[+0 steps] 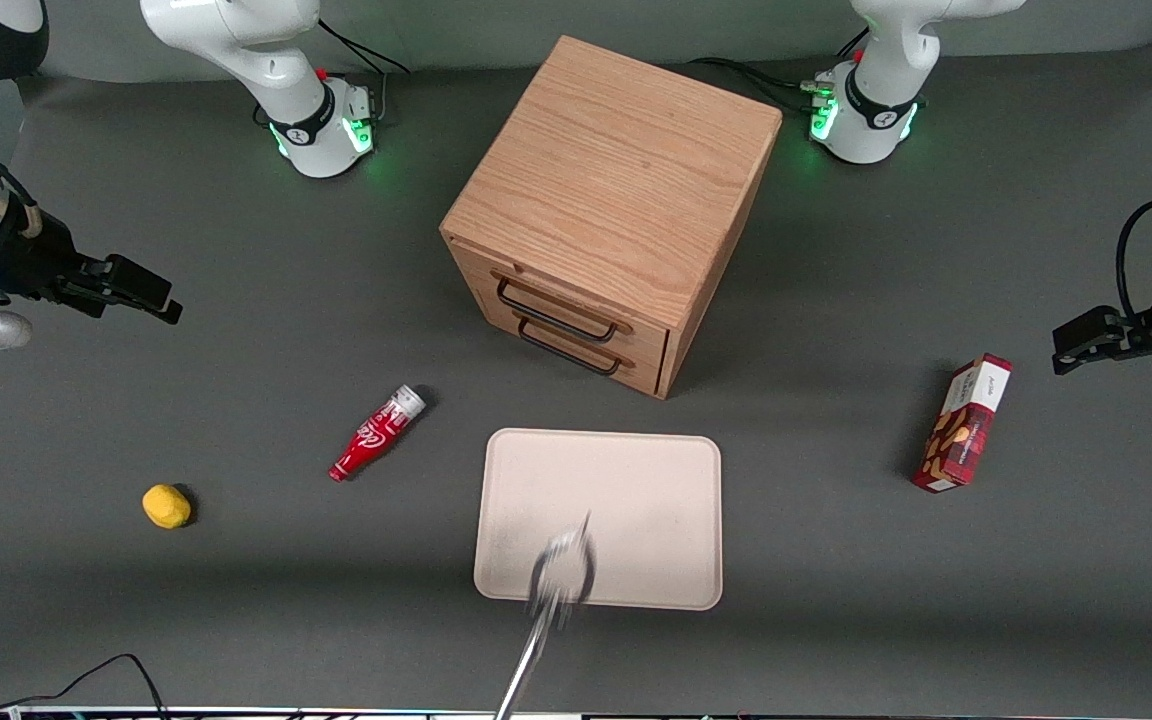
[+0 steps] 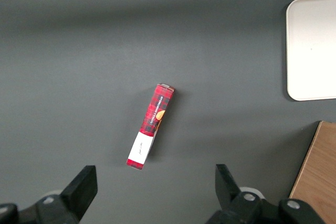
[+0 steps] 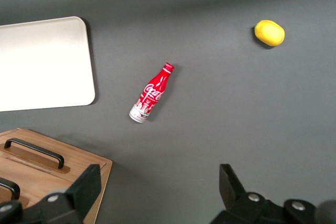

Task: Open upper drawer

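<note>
Cabinet (image 1: 616, 195) is the landmark, sitting mid-table. Upper drawer (image 1: 561, 300) is the topmost of its two fronts, flush and shut, black wire handle (image 1: 556, 311) across it; lower drawer (image 1: 576, 350) directly beneath, also shut. Gripper (image 1: 141, 295) hangs in the air well apart from the cabinet, toward the working arm's end of the table, fingers spread wide with nothing between them. Tray (image 1: 601, 520) lies just in front of the cabinet's drawers. Red bottle (image 1: 376, 433) on its side, near the cabinet. Yellow lemon (image 1: 166, 505) farther out. Red plaid box (image 1: 963, 423) well apart from the cabinet, toward the parked arm's end
</note>
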### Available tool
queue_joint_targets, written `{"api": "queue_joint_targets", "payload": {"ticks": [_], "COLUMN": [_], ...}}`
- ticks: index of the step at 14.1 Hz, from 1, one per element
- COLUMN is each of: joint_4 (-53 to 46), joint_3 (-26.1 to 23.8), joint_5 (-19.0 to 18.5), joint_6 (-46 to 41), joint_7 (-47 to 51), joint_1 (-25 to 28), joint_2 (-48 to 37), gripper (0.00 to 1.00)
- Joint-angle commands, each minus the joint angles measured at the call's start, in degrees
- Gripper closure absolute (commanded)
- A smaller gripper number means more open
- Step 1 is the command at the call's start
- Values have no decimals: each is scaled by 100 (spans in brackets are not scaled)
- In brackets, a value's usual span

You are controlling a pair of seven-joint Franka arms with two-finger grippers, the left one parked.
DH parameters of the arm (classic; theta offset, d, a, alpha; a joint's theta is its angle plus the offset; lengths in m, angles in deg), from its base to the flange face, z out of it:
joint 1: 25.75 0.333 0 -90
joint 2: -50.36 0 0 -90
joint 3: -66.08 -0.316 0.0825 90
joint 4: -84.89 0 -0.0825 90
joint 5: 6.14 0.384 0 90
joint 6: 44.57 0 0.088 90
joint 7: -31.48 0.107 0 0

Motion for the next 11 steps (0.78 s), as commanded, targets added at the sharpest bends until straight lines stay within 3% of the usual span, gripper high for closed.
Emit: {"api": "queue_joint_targets", "payload": {"ticks": [1,11], "joint_4": [-335,-352], "joint_3": [1,10], "joint_5": [90,90], "joint_6": [-105,-88], "joint_7": [177,494], "joint_1": [17,-1], "joint_2": [257,275], "gripper": [0,0]}}
